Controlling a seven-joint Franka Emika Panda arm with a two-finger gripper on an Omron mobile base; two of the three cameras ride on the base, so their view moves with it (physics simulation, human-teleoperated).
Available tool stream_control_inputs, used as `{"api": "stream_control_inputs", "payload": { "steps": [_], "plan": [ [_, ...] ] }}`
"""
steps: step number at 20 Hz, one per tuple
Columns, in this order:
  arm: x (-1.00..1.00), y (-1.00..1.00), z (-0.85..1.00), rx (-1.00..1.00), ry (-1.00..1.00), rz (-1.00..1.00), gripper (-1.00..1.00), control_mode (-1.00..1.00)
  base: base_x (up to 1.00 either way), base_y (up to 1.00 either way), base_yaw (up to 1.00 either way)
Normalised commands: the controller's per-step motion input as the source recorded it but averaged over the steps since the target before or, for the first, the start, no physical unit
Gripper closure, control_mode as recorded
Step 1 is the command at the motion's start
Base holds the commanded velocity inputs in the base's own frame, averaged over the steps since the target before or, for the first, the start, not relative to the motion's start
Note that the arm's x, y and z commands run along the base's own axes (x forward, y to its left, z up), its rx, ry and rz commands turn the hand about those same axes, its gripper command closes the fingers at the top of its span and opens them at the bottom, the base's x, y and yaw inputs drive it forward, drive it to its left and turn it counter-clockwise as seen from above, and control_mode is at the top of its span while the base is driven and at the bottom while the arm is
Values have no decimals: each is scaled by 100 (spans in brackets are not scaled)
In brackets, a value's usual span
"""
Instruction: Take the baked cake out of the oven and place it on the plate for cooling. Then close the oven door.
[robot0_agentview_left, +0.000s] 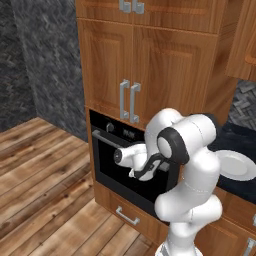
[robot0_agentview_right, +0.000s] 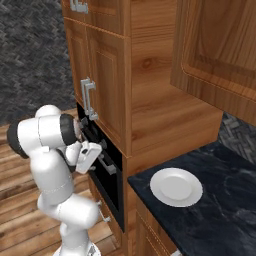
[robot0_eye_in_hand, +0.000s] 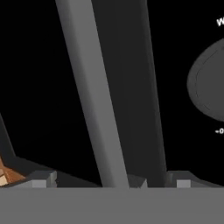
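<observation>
Gripper (robot0_eye_in_hand: 109, 181) spread wide at oven door (robot0_agentview_left: 107, 165) handle (robot0_eye_in_hand: 94, 100)

Kitchen in a home, rendered. Black built-in oven (robot0_agentview_left: 131, 165) w/ knobs & silver bar handle sat in wooden cabinets (robot0_agentview_left: 150, 65) w/ vertical silver handles. Dark marble-look counter (robot0_agentview_right: 220, 200) held a white plate (robot0_agentview_right: 176, 186). Wood plank floor (robot0_agentview_left: 45, 185), dark stone-look wall (robot0_agentview_left: 45, 60).

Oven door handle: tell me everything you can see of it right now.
The oven door handle is a straight silver bar, metallic-looking, running horizontally across the top of the closed black oven door, just under the knob strip. In the hand view it crosses the picture as a slanted grey bar, passing between the tips of the open gripper. Contact cannot be told.
</observation>
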Motion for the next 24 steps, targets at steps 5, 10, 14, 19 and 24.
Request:
{"api": "stream_control_inputs", "payload": {
  "steps": [5,10,14,19,24],
  "plan": [
    [31,-20,-33,-4,0,0,-100,-100,0,0,0],
    [30,-21,-34,-3,0,0,-100,-100,0,0,0],
    [24,-15,-40,-2,0,0,-100,-100,0,0,0],
    [18,-3,-41,0,2,0,100,-100,0,0,0],
    [5,0,-40,0,11,0,100,-100,0,0,0]
  ]
}}
